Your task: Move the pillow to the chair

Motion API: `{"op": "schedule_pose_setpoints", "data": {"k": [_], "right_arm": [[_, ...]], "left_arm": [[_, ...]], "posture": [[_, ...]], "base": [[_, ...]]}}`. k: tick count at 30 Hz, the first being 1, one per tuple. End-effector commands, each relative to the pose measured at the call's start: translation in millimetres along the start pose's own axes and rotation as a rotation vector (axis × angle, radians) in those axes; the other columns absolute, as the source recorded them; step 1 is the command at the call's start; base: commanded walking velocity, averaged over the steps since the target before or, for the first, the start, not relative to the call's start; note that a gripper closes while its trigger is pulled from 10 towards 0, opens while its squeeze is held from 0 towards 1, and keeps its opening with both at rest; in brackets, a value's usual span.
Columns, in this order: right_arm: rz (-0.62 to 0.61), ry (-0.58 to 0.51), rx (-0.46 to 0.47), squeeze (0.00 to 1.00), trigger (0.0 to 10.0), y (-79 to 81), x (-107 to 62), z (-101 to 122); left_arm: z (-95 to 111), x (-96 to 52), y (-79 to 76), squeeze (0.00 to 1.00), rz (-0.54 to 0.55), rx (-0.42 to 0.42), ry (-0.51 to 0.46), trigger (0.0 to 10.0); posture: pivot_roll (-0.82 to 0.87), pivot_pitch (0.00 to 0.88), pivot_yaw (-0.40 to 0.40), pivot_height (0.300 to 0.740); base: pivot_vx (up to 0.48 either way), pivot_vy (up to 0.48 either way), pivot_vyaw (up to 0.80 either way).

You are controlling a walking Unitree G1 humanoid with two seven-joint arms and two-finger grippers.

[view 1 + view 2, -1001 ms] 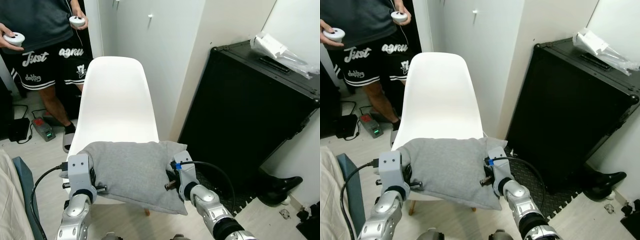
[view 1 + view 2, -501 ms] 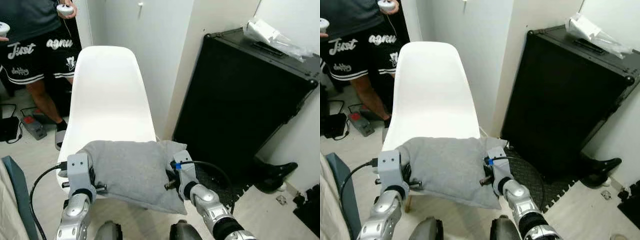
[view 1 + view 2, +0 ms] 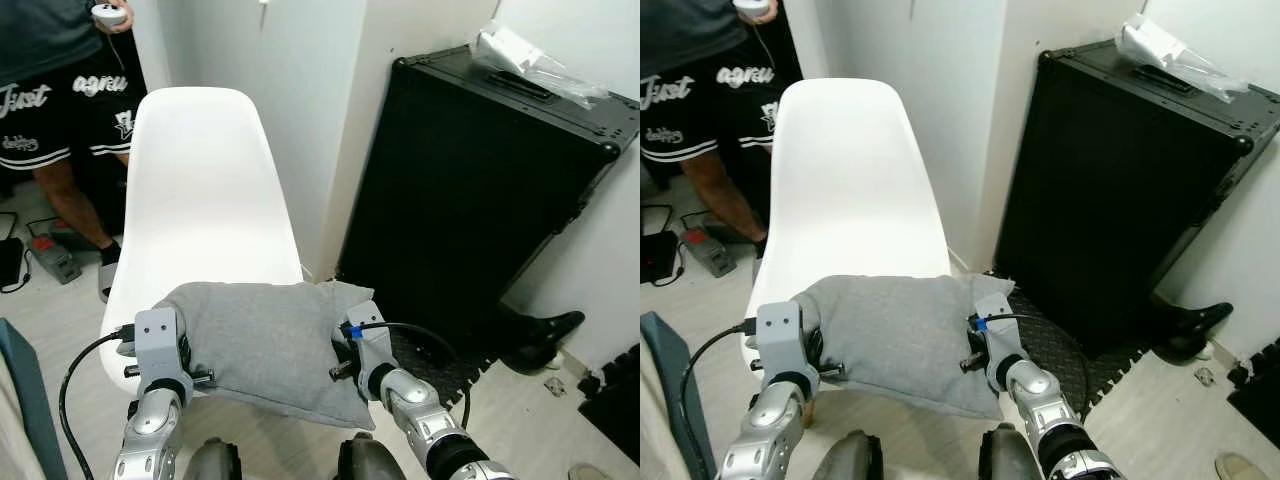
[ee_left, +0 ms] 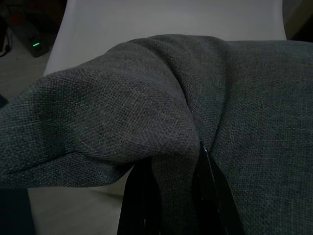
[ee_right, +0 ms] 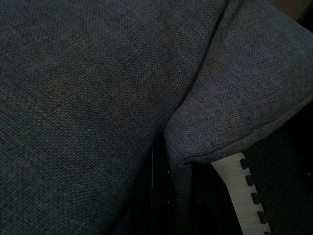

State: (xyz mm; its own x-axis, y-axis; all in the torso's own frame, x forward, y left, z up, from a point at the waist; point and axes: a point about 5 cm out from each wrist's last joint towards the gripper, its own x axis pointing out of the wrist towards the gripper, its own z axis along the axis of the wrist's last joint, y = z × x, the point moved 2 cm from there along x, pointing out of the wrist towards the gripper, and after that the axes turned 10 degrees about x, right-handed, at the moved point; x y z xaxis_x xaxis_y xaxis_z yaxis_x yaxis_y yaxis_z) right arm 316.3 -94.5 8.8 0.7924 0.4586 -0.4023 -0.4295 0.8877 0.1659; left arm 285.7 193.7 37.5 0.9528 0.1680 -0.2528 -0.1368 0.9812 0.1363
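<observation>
Far left: a person (image 3: 55,90) in dark printed shorts stands behind the chair, a white controller (image 3: 108,13) in one hand; a power strip (image 3: 52,259) lies on the floor by their feet. Left gripper (image 4: 172,196) at the pillow's left edge, jaws closed on a fold of grey fabric; the wrist view shows cloth bunched between the two black fingers (image 4: 209,196). Pillow (image 3: 265,345), grey woven, held between both arms over the front edge of the seat, its rear edge just at the seat; cannot tell whether it rests on the seat. Chair (image 3: 200,200), white moulded shell, stands directly ahead with its back toward the white wall. Right gripper (image 5: 171,196) at the pillow's right corner, jaws clamped on a pinched seam of the fabric. Right of the chair: a large black case (image 3: 480,190) against the wall, a clear plastic bag (image 3: 520,62) lying on its top. Black foam floor mat (image 3: 430,365) below it, a dark shoe (image 3: 535,335) beside the case's foot.
</observation>
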Motion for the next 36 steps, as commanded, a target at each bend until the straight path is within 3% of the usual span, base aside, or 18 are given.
{"op": "schedule_pose_setpoints", "data": {"k": [1,6,36], "right_arm": [[0.038,-0.017,-0.002,0.00,10.0,6.4,3.3,6.4],[0.027,-0.022,-0.019,0.00,10.0,5.2,2.6,6.7],[0.043,-0.004,-0.042,0.00,10.0,9.4,7.9,10.5]], "left_arm": [[8.1,0.3,-8.7,0.00,-0.032,0.009,-0.039,10.0],[8.6,0.4,-8.8,0.00,-0.033,0.009,-0.039,10.0],[5.7,-0.3,-3.9,0.00,-0.015,0.015,-0.032,10.0]], "posture": [[0.06,0.090,-0.099,0.623],[0.06,0.094,-0.097,0.594],[0.07,0.112,-0.110,0.594]], "base": [[0.000,0.000,0.00],[0.000,0.000,0.00],[0.000,0.000,0.00]]}}
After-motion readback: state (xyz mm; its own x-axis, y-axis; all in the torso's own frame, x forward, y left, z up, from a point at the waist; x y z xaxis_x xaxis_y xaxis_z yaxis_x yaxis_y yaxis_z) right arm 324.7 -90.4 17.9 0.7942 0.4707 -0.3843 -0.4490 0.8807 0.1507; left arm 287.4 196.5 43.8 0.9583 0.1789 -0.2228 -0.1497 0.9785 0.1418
